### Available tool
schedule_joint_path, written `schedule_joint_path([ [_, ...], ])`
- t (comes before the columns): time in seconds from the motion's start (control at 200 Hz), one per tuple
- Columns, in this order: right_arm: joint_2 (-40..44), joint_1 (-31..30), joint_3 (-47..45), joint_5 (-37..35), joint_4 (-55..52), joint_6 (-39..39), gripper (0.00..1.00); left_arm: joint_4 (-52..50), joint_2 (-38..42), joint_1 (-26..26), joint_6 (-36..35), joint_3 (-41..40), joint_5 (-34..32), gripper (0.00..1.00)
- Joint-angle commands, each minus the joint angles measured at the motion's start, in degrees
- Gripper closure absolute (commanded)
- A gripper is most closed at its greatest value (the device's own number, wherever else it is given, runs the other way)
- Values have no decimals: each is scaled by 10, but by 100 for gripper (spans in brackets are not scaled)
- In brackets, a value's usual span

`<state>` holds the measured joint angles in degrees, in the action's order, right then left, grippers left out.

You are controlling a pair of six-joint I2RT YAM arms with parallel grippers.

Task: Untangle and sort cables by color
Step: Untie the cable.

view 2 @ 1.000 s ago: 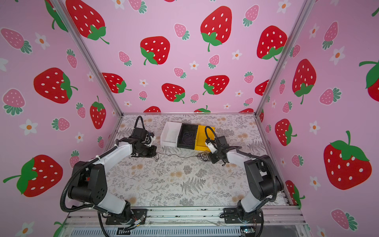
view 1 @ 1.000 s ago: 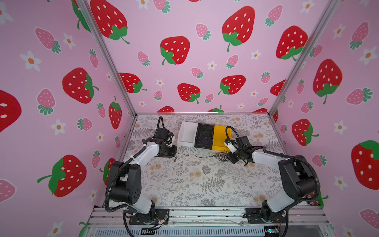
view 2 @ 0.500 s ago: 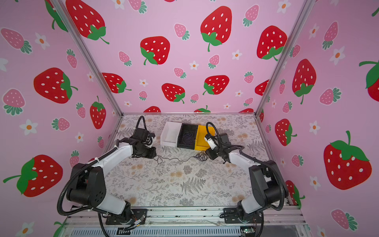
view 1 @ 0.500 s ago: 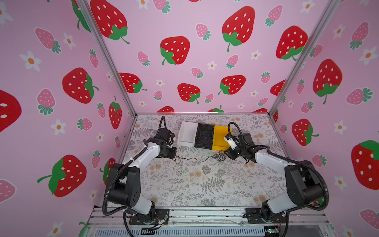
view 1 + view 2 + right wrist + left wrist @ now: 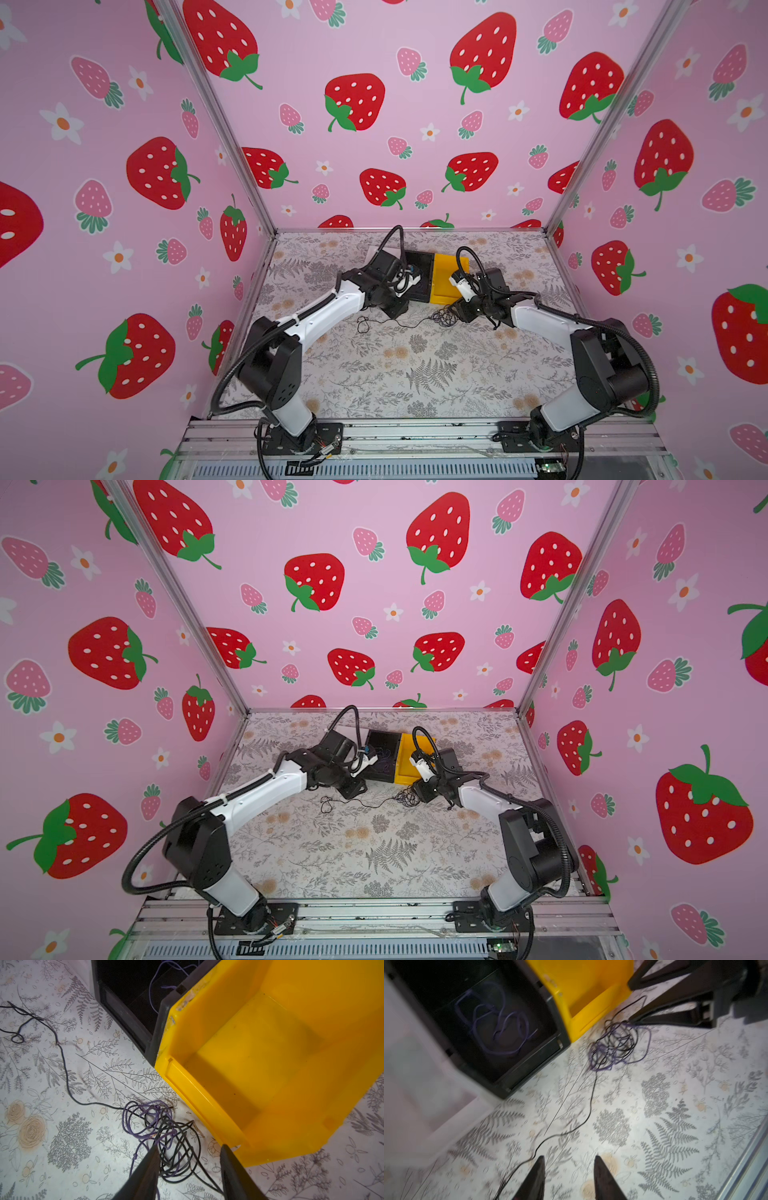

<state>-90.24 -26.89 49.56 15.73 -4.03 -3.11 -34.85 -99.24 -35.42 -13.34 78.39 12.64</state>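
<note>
A tangle of thin black and purple cables (image 5: 170, 1132) lies on the fern-printed desk (image 5: 415, 374) towards its far edge, just in front of the yellow plastic bin (image 5: 187, 1088). The right tool (image 5: 190, 1147) is released, its fingers straddling the tangle. One black strand (image 5: 590, 1105) trails towards the left tool (image 5: 569, 1157), which is released and empty. A loose purple cable (image 5: 500, 1022) lies inside the black plastic bin (image 5: 529, 1068).

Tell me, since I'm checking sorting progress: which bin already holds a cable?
The black bin: loops of purple cable lie inside it. The yellow bin beside it is empty; the white bin is too blurred to judge.
</note>
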Motion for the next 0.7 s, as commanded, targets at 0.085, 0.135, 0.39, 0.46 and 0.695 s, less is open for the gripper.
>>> schedule_joint_path([
  [0.085, 18, -1, 6, 15, -10, 37, 50, -57, -112, -33, -52, 91, 62, 59],
  [0.135, 18, -1, 4, 16, -6, 42, 50, -57, -129, -36, -52, 98, 69, 58],
  [0.39, 16, 0, 3, 6, -6, 50, 50, -55, -181, -45, -48, 101, 55, 56],
  [0.46, 17, 1, 2, 3, -6, 52, 50, -40, -187, -47, -44, 94, 46, 55],
  [0.695, 17, 2, -3, 2, -5, 58, 51, 7, -207, -49, -28, 96, 8, 59],
])
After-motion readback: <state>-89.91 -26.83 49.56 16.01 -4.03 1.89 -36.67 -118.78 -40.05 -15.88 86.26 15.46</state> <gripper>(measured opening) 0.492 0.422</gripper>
